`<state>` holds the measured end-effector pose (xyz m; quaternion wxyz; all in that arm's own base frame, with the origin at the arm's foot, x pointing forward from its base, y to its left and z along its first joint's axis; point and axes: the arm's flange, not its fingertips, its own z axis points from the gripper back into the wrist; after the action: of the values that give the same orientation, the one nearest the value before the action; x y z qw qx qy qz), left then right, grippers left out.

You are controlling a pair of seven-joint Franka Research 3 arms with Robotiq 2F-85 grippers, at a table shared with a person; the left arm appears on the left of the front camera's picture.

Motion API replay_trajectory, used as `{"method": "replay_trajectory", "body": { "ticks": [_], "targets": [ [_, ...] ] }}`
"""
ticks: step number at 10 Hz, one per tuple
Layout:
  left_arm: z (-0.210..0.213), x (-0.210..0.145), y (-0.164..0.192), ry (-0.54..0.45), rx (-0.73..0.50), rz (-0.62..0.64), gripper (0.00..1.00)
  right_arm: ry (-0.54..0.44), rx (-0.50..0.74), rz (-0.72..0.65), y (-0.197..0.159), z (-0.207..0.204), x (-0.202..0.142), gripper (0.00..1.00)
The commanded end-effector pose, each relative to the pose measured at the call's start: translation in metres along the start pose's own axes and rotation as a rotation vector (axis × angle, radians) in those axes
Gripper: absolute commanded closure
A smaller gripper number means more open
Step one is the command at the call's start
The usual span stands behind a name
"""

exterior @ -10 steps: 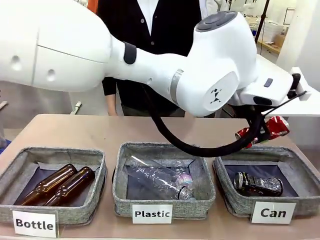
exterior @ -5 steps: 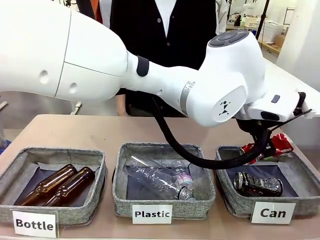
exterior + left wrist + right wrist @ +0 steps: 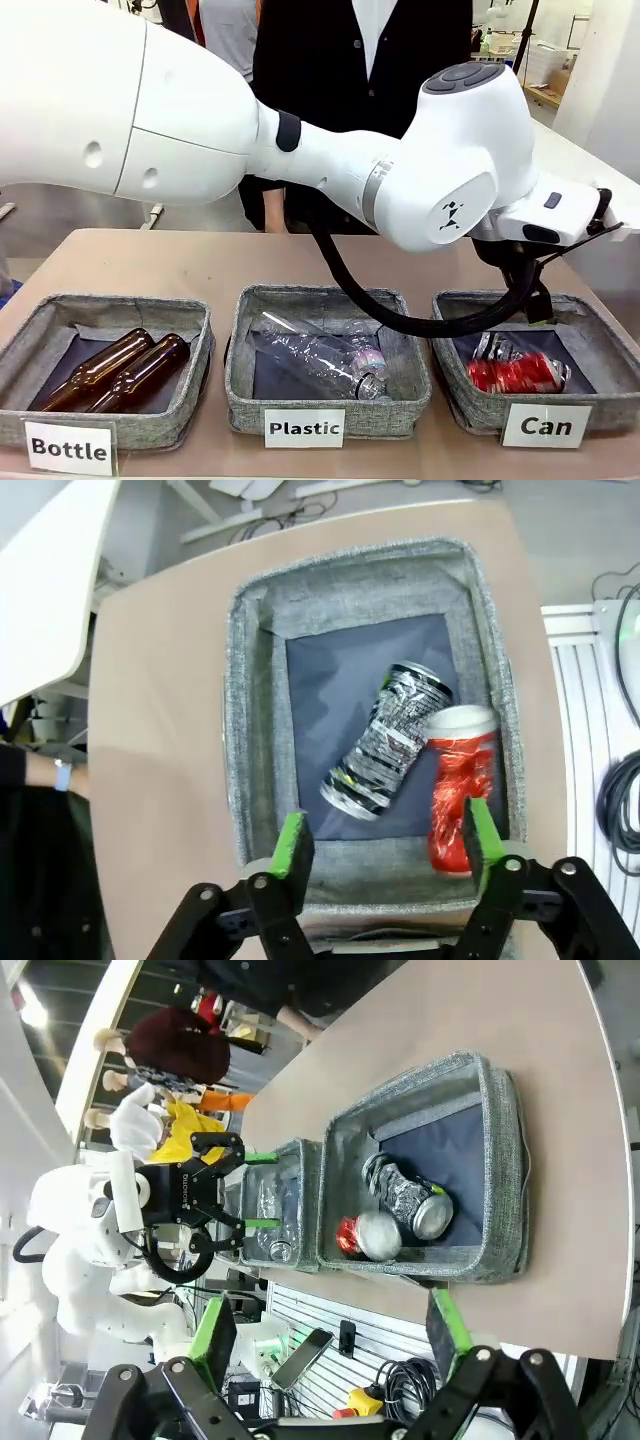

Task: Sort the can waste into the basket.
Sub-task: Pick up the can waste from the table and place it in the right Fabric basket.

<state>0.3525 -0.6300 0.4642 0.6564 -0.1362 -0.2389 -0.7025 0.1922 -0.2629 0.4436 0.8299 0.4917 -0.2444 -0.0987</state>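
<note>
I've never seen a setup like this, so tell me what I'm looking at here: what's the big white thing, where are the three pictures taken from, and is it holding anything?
The big white shape is a robot arm, one of two. The front view looks across a table at a person standing behind it. Three grey fabric bins sit there: one labelled Bottle with two brown glass bottles, one labelled Plastic with a clear plastic bottle, and the Can basket. The other two pictures come from cameras on the arms' wrists, looking along green-padded fingers. The left gripper hangs open above the Can basket, holding nothing. Below it lie the red can and the black and silver can, touching. The right gripper is open too, farther off.
</note>
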Motion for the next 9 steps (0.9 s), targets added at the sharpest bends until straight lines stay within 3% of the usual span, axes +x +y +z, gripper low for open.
{"method": "replay_trajectory", "body": {
  "ticks": [1, 3, 4, 5, 7, 9],
  "targets": [
    [0.01, 0.002, -0.002, -0.014, 0.017, 0.031, 0.0, 0.018, -0.004, -0.003, 0.001, 0.0, 0.0, 0.0],
    [0.037, -0.008, 0.002, -0.013, 0.028, 0.091, 0.0, 0.018, -0.004, -0.003, 0.001, 0.0, 0.0, 0.0],
    [0.058, -0.021, 0.008, 0.047, 0.051, 0.149, 0.0, 0.0, 0.0, 0.0, 0.0, 0.0, 0.0, 0.0],
    [0.08, -0.044, 0.016, 0.107, 0.003, 0.212, 0.52, 0.045, 0.029, 0.03, -0.002, -0.016, 0.013, 0.0],
    [0.138, -0.11, 0.031, 0.141, -0.019, 0.4, 0.52, 0.09, 0.129, 0.114, 0.016, -0.072, 0.045, 0.0],
    [0.196, -0.185, 0.042, 0.093, -0.042, 0.614, 0.52, 0.139, 0.192, 0.152, 0.027, -0.133, 0.062, 0.0]
  ]
}}
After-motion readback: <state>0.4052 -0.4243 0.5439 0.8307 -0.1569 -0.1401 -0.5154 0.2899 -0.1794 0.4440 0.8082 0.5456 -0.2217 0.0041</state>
